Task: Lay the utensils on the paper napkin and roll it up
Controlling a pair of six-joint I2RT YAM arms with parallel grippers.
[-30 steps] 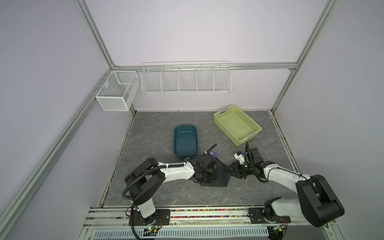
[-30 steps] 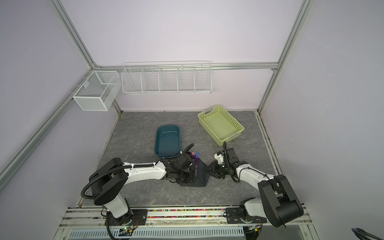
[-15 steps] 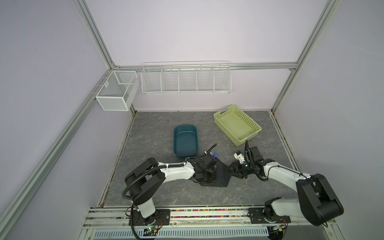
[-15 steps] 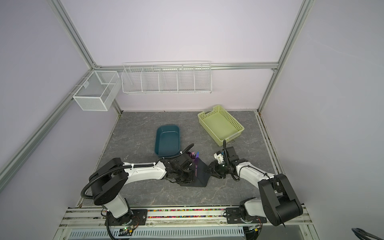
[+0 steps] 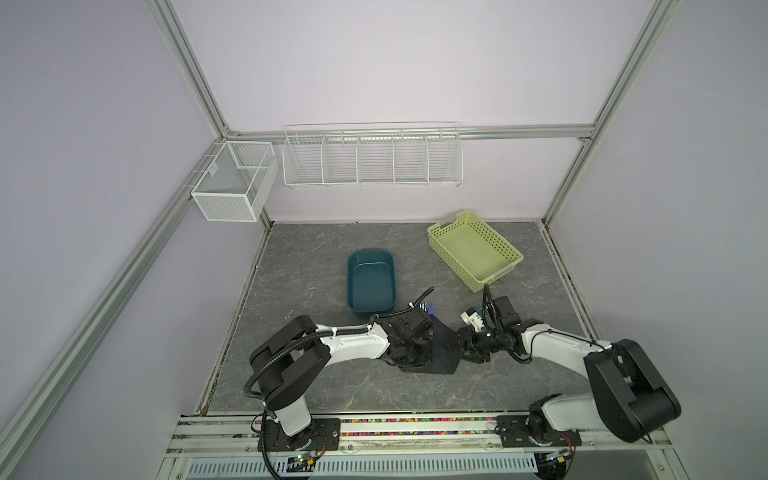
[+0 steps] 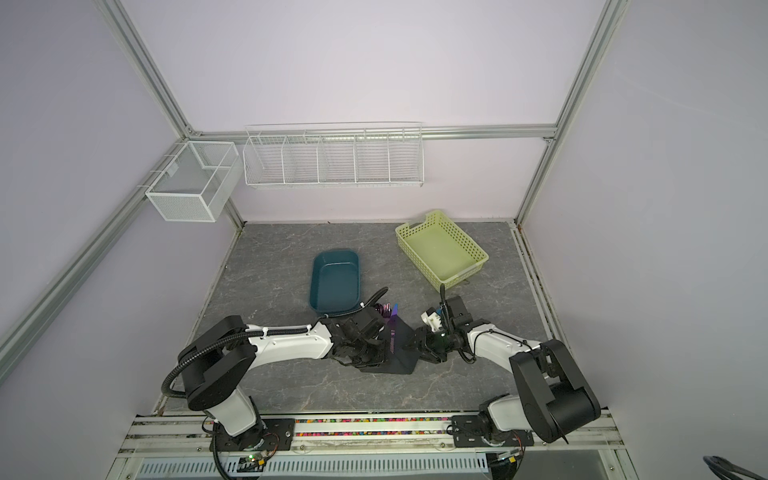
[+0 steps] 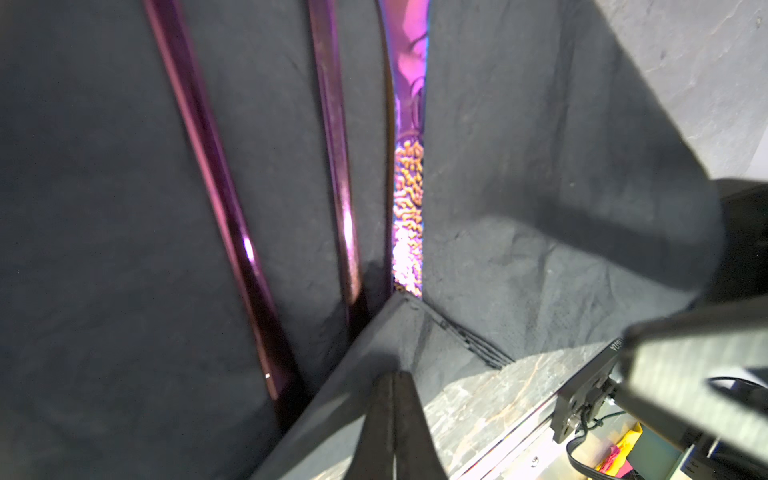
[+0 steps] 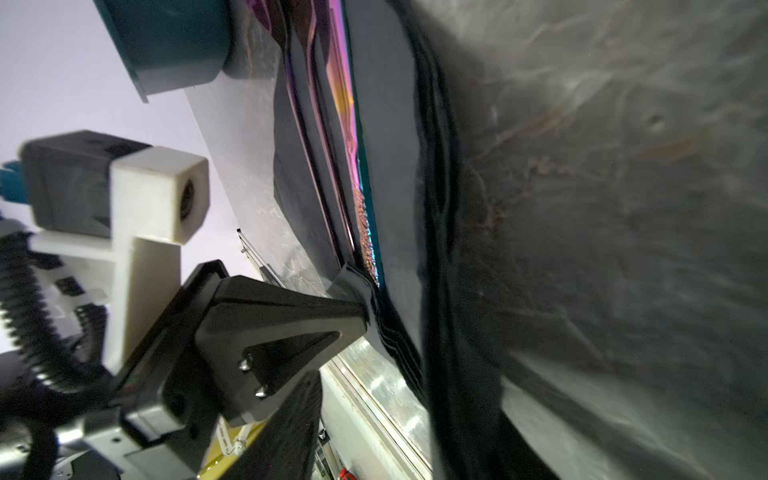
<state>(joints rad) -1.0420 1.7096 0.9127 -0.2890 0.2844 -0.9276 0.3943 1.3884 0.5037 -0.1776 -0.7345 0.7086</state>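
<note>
Left tool (image 8: pixel 362 314) is clamped on a corner of the matte black paper napkin (image 5: pixel 444 353) on the grey surface (image 5: pixel 307 282). Slim purple utensils (image 7: pixel 334 166) lie on it; right tool (image 5: pixel 460 345), jaws apart, adjoins its edge.

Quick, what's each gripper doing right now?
Left gripper: closed, pinching the paper napkin.
Right gripper: open, jaws apart beside the paper napkin.

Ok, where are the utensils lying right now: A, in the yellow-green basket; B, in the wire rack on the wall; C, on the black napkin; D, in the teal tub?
C: in the left wrist view the utensils lie side by side on the black napkin, with a flap of it raised beside them.
</note>
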